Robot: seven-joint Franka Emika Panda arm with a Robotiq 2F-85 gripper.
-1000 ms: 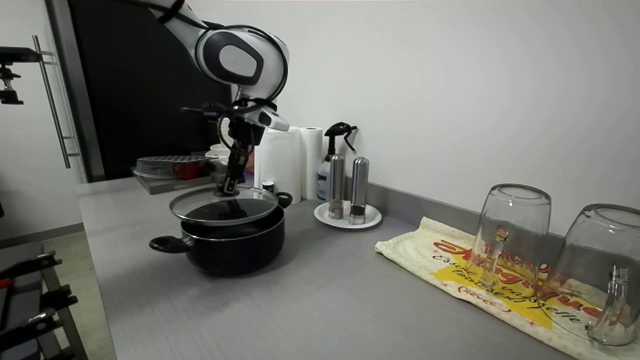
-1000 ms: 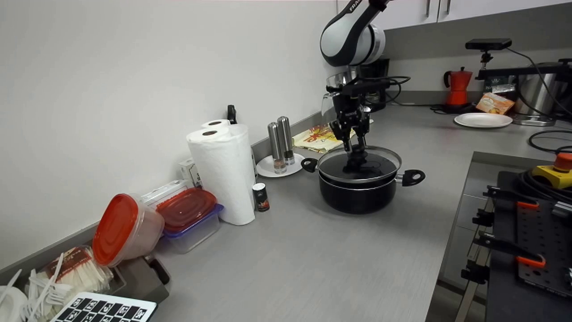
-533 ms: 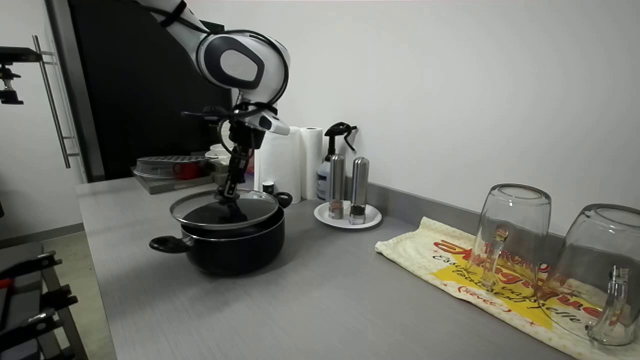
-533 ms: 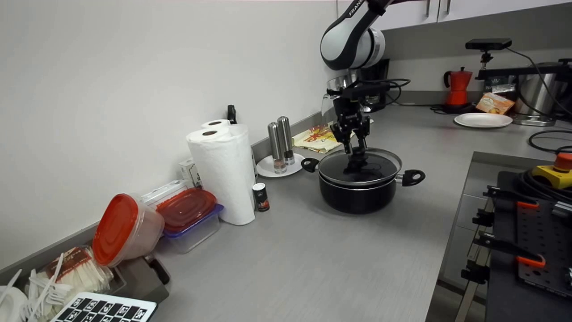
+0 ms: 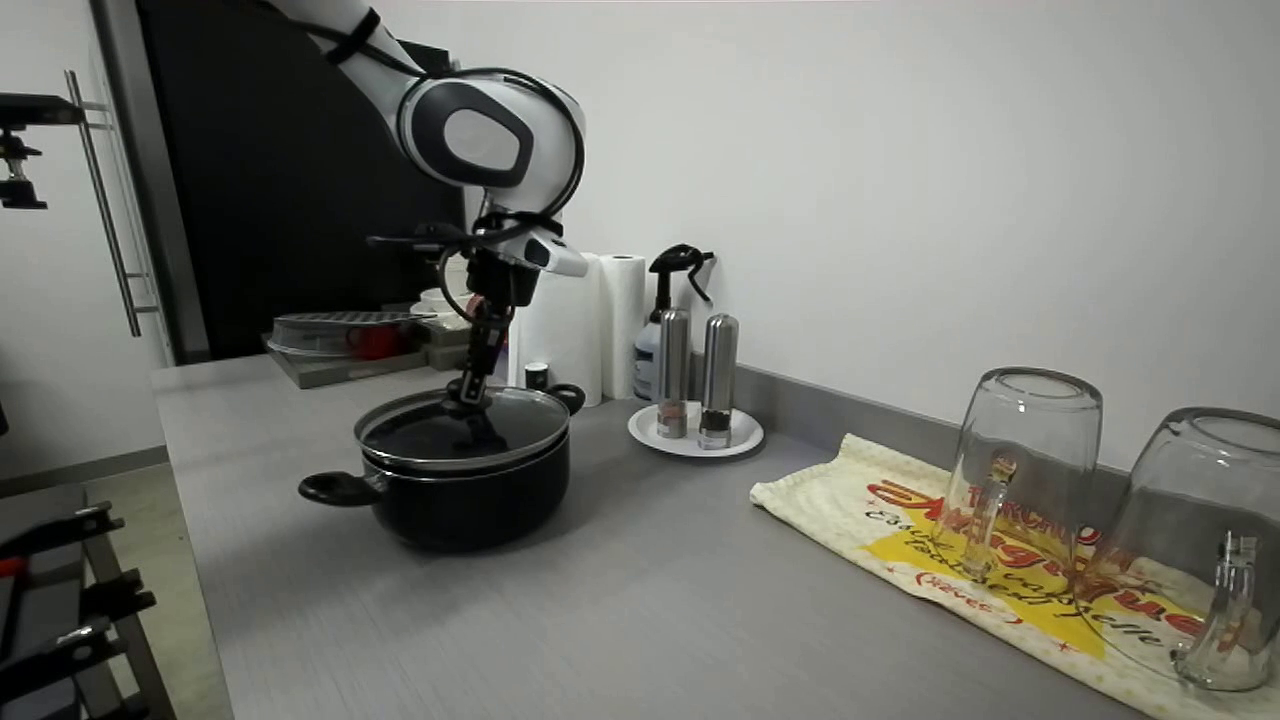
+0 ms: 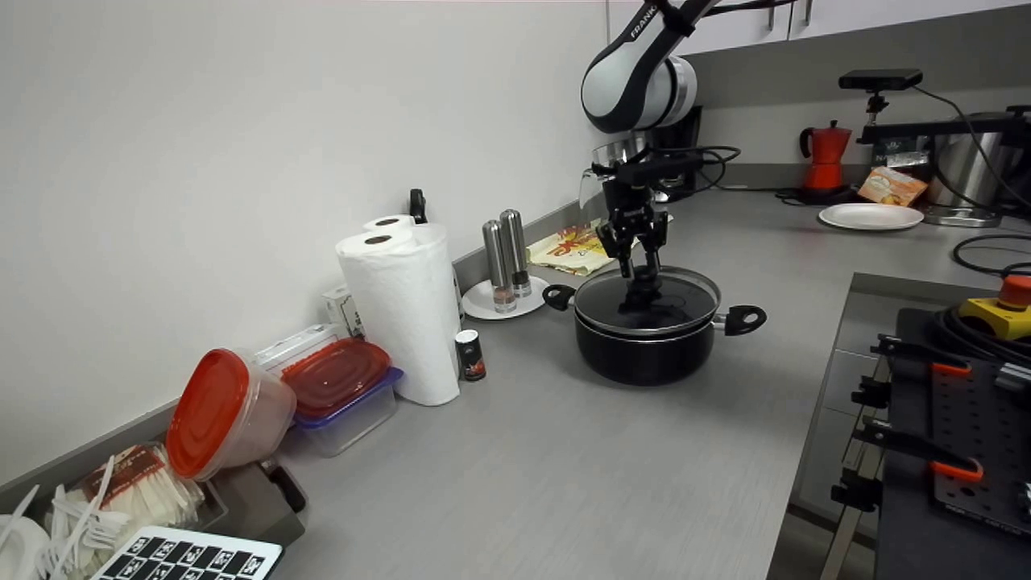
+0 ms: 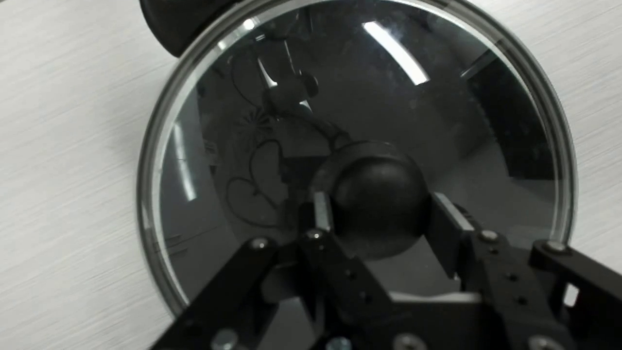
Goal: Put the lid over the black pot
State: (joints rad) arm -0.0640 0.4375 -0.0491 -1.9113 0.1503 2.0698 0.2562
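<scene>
The task can be judged as almost finished. In an exterior view, left of the centre of the frame, the round, see-through glass lid with a metal rim is seen over the wide, low, matte black pot, whose opening is covered nearly wholly. In both exterior views a narrow dark band is visible between the rim of the lid and that of the pot, so it cannot be told whether the lid is fully seated. In the wrist view, just right of the middle of the frame, the dark round knob of the lid is clasped from both sides by the black robot gripper; the release is not yet made. What is left, as it seems, is a slight lowering or centring, if needed, and then the opening of the gripper and its withdrawal upwards.
</scene>
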